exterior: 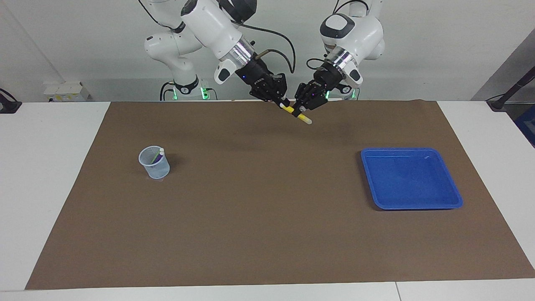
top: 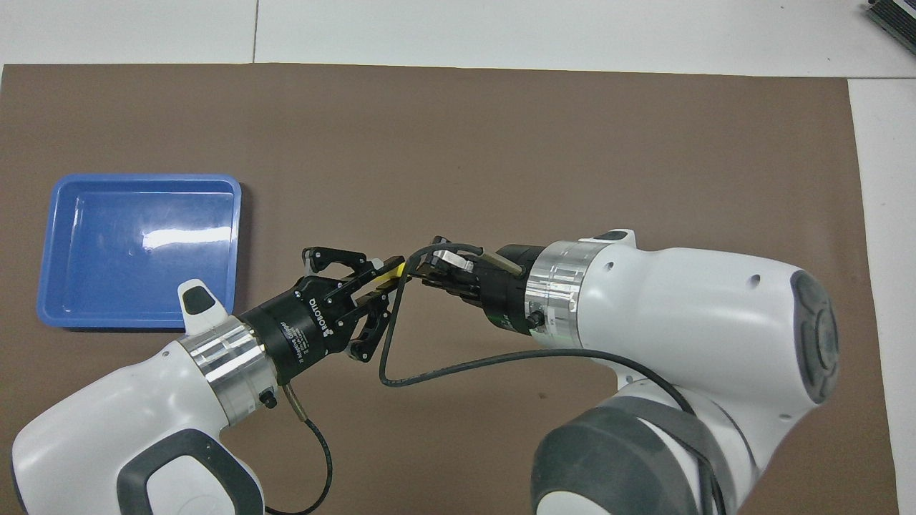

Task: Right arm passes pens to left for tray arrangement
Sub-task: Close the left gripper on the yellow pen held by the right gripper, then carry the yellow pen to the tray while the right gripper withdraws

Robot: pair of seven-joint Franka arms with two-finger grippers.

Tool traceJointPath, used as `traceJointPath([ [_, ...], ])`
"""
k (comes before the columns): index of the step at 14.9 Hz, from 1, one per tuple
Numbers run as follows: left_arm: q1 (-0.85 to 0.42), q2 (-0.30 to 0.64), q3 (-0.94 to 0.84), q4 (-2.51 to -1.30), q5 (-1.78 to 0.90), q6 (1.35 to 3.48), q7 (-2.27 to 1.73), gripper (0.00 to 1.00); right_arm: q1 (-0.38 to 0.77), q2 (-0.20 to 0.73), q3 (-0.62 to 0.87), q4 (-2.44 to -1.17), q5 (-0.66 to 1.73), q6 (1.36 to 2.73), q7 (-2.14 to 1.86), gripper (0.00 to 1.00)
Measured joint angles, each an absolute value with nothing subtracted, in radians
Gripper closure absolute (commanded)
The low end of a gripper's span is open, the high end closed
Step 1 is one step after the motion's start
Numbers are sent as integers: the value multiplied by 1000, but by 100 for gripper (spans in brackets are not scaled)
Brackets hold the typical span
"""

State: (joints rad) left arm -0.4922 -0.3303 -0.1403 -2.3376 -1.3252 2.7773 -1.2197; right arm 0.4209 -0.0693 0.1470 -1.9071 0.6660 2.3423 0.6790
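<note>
My right gripper [exterior: 284,104] is shut on the yellow pen [exterior: 297,114] and holds it slanted in the air over the brown mat, at the robots' end of the table. My left gripper [exterior: 301,109] meets it there, its fingers shut on the pen's lower part; the pale end sticks out below. In the overhead view a short piece of the yellow pen [top: 392,272] shows between the left gripper [top: 386,287] and the right gripper [top: 421,270]. The blue tray [exterior: 418,206] lies empty toward the left arm's end and also shows in the overhead view [top: 143,179].
A small translucent bluish cup [exterior: 154,164] stands toward the right arm's end with the purple and green pens [exterior: 156,157] upright in it; the right arm hides it in the overhead view. A brown mat [exterior: 259,217] covers the table. A black cable [top: 458,365] loops from the right wrist.
</note>
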Motion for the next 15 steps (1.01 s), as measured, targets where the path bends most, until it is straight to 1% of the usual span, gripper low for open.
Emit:
traceJointPath([
  [2, -491, -331, -140, -2336, -1324, 2780, -1215, 100, 421, -69, 147, -1908, 666, 2342, 679, 16],
  [3, -489, -331, -138, -2334, -1321, 2783, -1208, 100, 421, -69, 147, -1910, 666, 2342, 679, 0],
  [8, -470, -332, -136, -2335, -1295, 2775, -1015, 100, 410, -69, 145, -1912, 665, 2334, 671, 0],
  [10, -440, -332, -136, -2337, -1214, 2713, -915, 100, 391, -69, 143, -1912, 649, 2301, 628, 0],
  [12, -364, -332, -135, -2333, -993, 2541, -845, 100, 360, -69, 141, -1910, 601, 2244, 559, 0],
  [14, -261, -333, -132, -2304, -740, 2321, -748, 100, 327, -70, 140, -1908, 555, 2182, 483, 0],
  [15, -218, -333, -128, -2286, -660, 2237, -680, 100, 308, -70, 140, -1908, 533, 2146, 444, 0],
])
